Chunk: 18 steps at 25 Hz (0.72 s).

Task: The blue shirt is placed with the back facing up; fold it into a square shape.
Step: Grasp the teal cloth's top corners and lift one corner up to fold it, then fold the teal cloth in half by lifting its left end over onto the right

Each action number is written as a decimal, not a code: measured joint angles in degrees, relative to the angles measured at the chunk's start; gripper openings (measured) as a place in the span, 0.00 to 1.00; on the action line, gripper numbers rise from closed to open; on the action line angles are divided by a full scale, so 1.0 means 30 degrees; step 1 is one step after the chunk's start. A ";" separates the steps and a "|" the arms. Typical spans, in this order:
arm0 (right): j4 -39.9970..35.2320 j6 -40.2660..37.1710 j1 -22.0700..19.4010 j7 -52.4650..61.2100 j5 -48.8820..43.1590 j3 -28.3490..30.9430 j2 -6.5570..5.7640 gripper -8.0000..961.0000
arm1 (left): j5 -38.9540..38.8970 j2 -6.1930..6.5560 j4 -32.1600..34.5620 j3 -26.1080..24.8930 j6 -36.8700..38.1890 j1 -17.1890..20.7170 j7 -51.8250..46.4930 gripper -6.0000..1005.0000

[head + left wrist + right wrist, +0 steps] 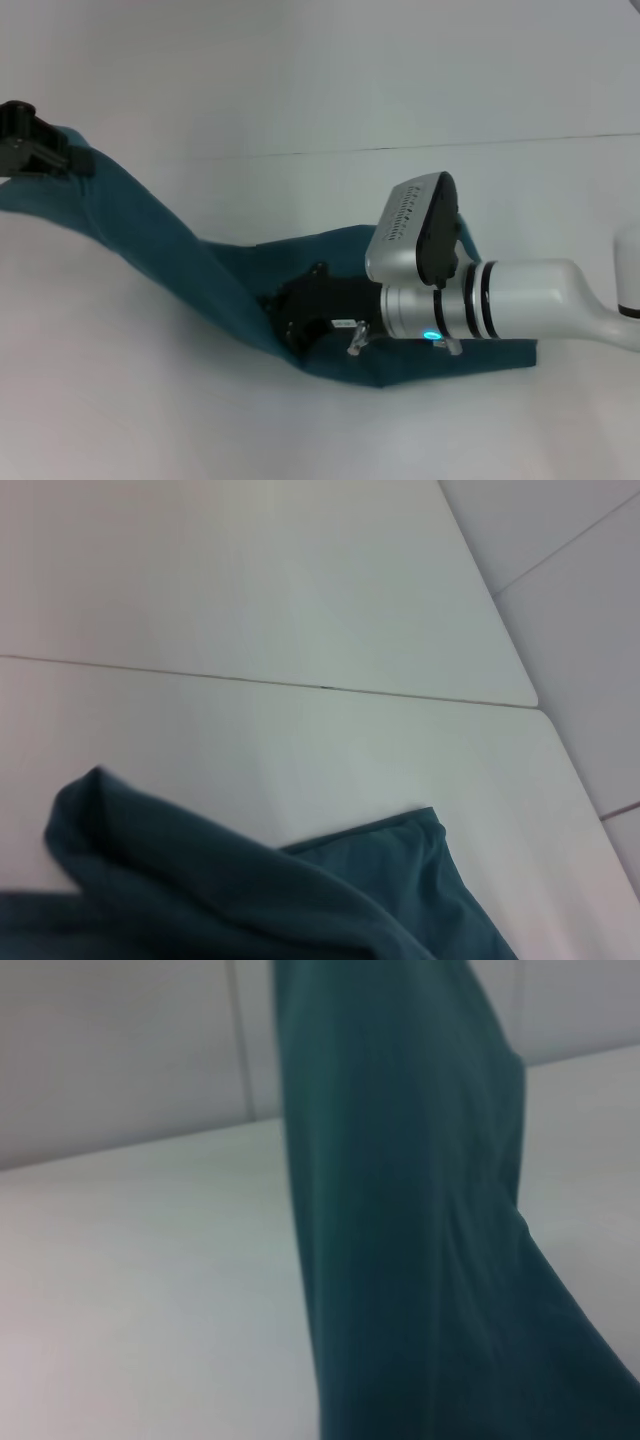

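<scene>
The blue shirt [150, 230] is a dark teal cloth stretched in a band from the upper left down to the middle of the white table [300, 80]. My left gripper [62, 158] holds its raised end at the far left, shut on the cloth. My right gripper [285, 318] sits low at the centre, shut on a fold of the shirt, whose remaining cloth lies flat under the right arm. A bunched fold of the shirt [250, 890] lies at the bottom of the left wrist view. In the right wrist view the shirt [420, 1260] runs away as a taut strip.
A thin seam [450, 143] crosses the tabletop behind the shirt. The left wrist view shows the same seam [250, 680] and the table's corner edge [520, 680], with floor beyond. Bare white surface lies in front of and behind the cloth.
</scene>
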 joint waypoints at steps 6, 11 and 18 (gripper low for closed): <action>-0.0113 -0.0684 0.0126 0.0755 0.0103 -0.0180 0.0000 0.01 | 0.0032 0.0012 -0.0113 0.0315 0.0166 -0.0018 0.0313 0.09; -0.1768 0.0525 -0.1801 0.2270 0.1569 0.1369 -0.0473 0.01 | -0.0064 -0.0142 -0.0140 0.1271 0.0207 -0.0032 0.0474 0.09; -0.7679 0.3066 -0.6775 0.6352 0.1697 0.3728 -0.1337 0.01 | -0.0197 -0.0588 -0.0288 0.2775 0.0176 -0.1076 0.0608 0.09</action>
